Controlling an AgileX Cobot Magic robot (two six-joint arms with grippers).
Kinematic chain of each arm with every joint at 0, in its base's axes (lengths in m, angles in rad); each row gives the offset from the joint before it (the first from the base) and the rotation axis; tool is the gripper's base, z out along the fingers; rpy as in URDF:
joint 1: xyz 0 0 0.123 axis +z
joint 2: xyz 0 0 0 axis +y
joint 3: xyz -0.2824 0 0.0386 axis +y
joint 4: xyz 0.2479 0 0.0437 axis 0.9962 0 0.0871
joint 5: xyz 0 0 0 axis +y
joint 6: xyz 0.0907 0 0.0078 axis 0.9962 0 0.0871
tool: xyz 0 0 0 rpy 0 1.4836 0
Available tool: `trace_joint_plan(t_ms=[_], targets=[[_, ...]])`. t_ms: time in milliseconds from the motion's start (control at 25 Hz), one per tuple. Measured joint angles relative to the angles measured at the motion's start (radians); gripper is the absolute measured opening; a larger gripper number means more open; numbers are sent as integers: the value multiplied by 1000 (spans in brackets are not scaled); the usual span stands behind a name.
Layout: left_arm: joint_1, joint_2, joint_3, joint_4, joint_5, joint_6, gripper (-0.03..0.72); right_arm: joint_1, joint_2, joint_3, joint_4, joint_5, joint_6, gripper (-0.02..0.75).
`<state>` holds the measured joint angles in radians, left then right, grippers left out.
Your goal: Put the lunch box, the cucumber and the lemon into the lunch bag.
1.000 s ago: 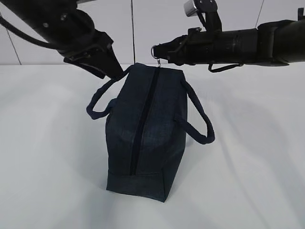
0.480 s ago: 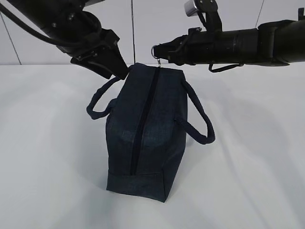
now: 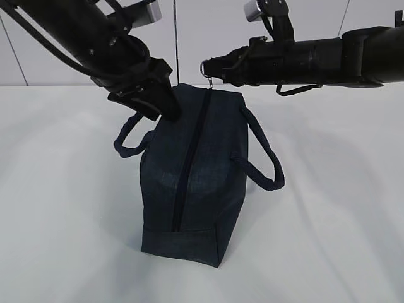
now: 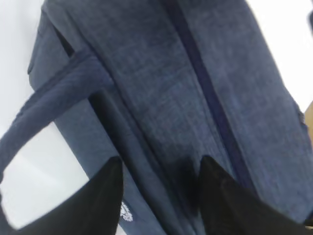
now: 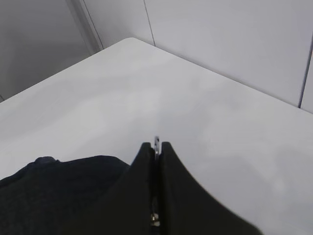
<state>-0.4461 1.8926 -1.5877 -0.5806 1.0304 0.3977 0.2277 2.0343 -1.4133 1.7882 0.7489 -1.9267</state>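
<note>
Right end effector [image 3: 208, 68]: closed on the silver ring pull [image 3: 204, 65] of the zipper, at the far end of the lunch bag [image 3: 192, 170]. In the right wrist view the two fingers meet with only a thin metal sliver showing between their tips. The pinch area is small — a sideways tug or a pull off the line of the zipper track [image 3: 188, 161] is likely to slip the ring out of the grip.

Left end effector [image 3: 161, 104]: fingers spread partway, straddling the top of the bag at about 10 o'clock from the bag's centre. The left wrist view shows both fingers [image 4: 105, 196] over the navy fabric, just left of the zipper track, with one loop handle [image 4: 46, 110] passing at about 9 o'clock. Whether the pads already press the fabric cannot be told. No object is held.

Lunch bag: upright on the white desk [image 3: 341, 208], near the middle, the zipper appearing shut along its visible length. The lunch box, the cucumber and the lemon are not in view.

Failure modes from this state:
- If the left end effector does not pin the bag, a zipper pull by the right arm probably drags or tips the whole bag rather than opening it.
- If the left fingers close on the handle instead of the body fabric, the brace is slack and the bag may lift.
- If the left fingers sit on the track itself — they are close to it — they can block the slider's travel.
</note>
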Motion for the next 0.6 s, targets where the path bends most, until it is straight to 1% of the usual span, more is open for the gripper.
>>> trace_joint_plan(t_ms=[200,280,320,400,480,520,600], targets=[[-2,26,0,-1,-16,0,358,0,0,0,0,0,0,7],[-2,31,-2,-3,-31,0,332,0,0,0,0,0,0,6],[-2,33,-4,-5,-33,0,299,0,0,0,0,0,0,6],[-2,37,-4,-7,-35,2,194,0,0,0,0,0,0,7],[-2,40,-4,-11,-37,12,58,0,0,0,0,0,0,6],[-2,40,-4,-11,-37,17,23,0,0,0,0,0,0,7],[-2,40,-4,-11,-37,22,1,0,0,0,0,0,0,7]])
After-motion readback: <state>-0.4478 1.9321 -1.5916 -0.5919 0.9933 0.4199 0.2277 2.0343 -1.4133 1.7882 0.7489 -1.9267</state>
